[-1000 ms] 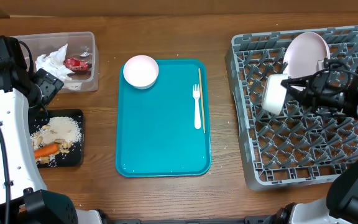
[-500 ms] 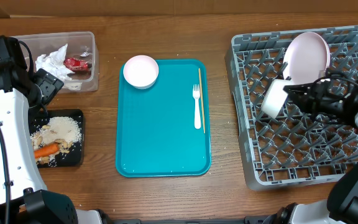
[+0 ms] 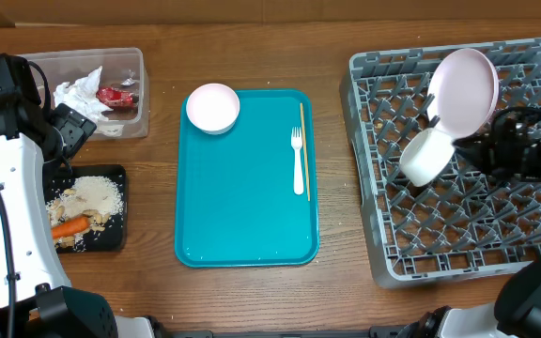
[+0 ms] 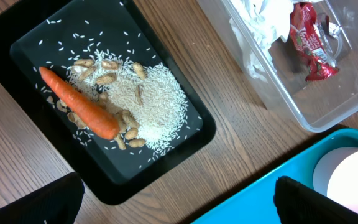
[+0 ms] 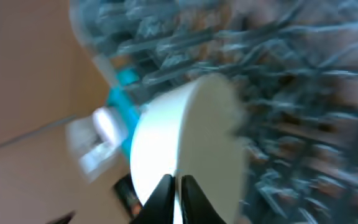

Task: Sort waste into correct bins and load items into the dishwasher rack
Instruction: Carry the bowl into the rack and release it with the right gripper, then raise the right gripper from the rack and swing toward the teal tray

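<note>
The right hand [image 3: 455, 146] is clamped thin on the rim of a bowl [image 3: 427, 157], which hangs tilted just beyond its fingertips over the rack [image 3: 369, 216], beneath the plate [image 3: 465, 86]; to seat it well, I judge, lower it on edge between pegs before letting go; the left hand [image 4: 176, 186] gapes wide above the black tray [image 4: 27, 53]; the wrapper [image 4: 309, 46] nearby carries print too small to read.

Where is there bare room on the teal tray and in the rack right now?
Teal tray: bare from the small bowl down to its near edge, left of the fork. Rack: the near half holds no dishes. Crowded at the rack's far side, where the plate and the held bowl sit close.
</note>
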{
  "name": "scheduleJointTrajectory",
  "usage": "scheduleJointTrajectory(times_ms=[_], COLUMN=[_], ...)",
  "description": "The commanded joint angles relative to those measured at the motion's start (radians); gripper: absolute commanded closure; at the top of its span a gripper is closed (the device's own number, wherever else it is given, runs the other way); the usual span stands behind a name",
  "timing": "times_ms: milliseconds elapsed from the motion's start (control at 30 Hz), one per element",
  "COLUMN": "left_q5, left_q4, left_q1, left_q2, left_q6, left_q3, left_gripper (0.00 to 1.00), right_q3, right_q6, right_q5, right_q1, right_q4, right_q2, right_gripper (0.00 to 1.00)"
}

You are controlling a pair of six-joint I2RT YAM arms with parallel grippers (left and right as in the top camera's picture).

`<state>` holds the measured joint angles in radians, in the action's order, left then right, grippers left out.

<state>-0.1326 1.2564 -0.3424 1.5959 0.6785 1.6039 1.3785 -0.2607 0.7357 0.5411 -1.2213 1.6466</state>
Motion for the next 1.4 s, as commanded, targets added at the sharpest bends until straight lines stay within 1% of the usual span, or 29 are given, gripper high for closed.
scheduleJointTrajectory(times_ms=[0, 33, 133, 300, 433, 567, 667, 700, 767, 800, 833, 900, 933, 1100, 1233, 1367], left_q5=[-0.016, -0.016, -0.016, -0.016, -0.016, -0.016, -0.016, -0.016, -0.016, -0.016, -0.016, -0.016, -0.016, -0.016, -0.016, -0.016], left_q4=[-0.001, -0.002, -0.001, -0.002, -0.002, -0.001, -0.001, -0.001, -0.001, -0.001, -0.001, -0.001, -0.002, -0.001, -0.001, -0.001], left_q1=[-0.003, -0.003, -0.003, -0.003, -0.003, -0.003, -0.003, -0.003, -0.003, -0.003, -0.003, -0.003, -0.003, -0.003, -0.003, -0.003], left_q2=[0.001, 0.001, 0.001, 0.001, 0.001, 0.001, 0.001, 0.001, 0.001, 0.001, 0.001, 0.001, 0.001, 0.001, 0.001, 0.001], left_q6=[-0.005, -0.005, -0.005, -0.005, -0.005, -0.005, -0.005, -0.005, -0.005, -0.005, -0.005, -0.005, -0.005, -0.005, -0.005, -0.005], left_q3=[0.02, 0.02, 0.02, 0.02, 0.02, 0.02, 0.02, 0.02, 0.02, 0.02, 0.02, 0.02, 0.02, 0.02, 0.02, 0.02], left_gripper=[0.0, 0.0, 0.0, 0.0, 0.0, 0.0, 0.0, 0.0, 0.0, 0.0, 0.0, 0.0, 0.0, 0.0, 0.0, 0.0], right_q3=[0.119, 0.147, 0.201, 0.216, 0.216, 0.214, 0.2, 0.188, 0.172, 0.156, 0.143, 0.118, 0.105, 0.046, 0.006, -0.045], right_q6=[-0.09, -0.109, -0.115, -0.114, -0.109, -0.079, -0.076, -0.085, -0.137, -0.192, -0.228, -0.266, -0.267, -0.267, -0.267, -0.267], right_q5=[-0.369, -0.425, -0.498, -0.499, -0.499, -0.5, -0.519, -0.557, -0.642, -0.726, -0.783, -0.85, -0.859, -0.845, -0.798, -0.779], right_q1=[0.006, 0.006, 0.004, 0.002, -0.031, -0.112, -0.203, -0.247, -0.29, -0.313, -0.323, -0.328, -0.328, -0.317, -0.319, -0.33], right_q4=[-0.071, -0.105, -0.182, -0.228, -0.232, -0.216, -0.181, -0.164, -0.142, -0.127, -0.114, -0.089, -0.071, -0.002, 0.023, 0.047], right_q2=[-0.061, -0.065, -0.068, -0.069, -0.07, -0.07, -0.069, -0.068, -0.066, -0.066, -0.066, -0.066, -0.066, -0.066, -0.066, -0.066], right_gripper=[0.9, 0.87, 0.81, 0.8, 0.8, 0.8, 0.8, 0.8, 0.8, 0.79, 0.78, 0.71, 0.7, 0.72, 0.79, 0.8])
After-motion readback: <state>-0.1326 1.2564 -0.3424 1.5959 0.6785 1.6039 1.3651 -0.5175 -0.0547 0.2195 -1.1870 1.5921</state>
